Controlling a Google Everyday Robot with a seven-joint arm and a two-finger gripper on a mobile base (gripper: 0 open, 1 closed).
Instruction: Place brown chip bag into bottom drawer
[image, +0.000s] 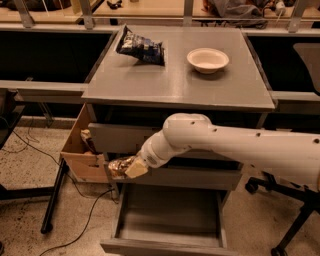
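The brown chip bag is a small crumpled golden foil bag held at the end of my white arm. My gripper is shut on it, in front of the cabinet's left side at the height of the middle drawer. The bottom drawer stands pulled open below, a shallow grey box with nothing inside. The bag hangs above the drawer's left back corner, slightly to the left of it.
On the grey cabinet top lie a dark blue-black chip bag and a pale bowl. A cardboard box sits left of the cabinet. Cables run over the floor, and an office chair base stands at the right.
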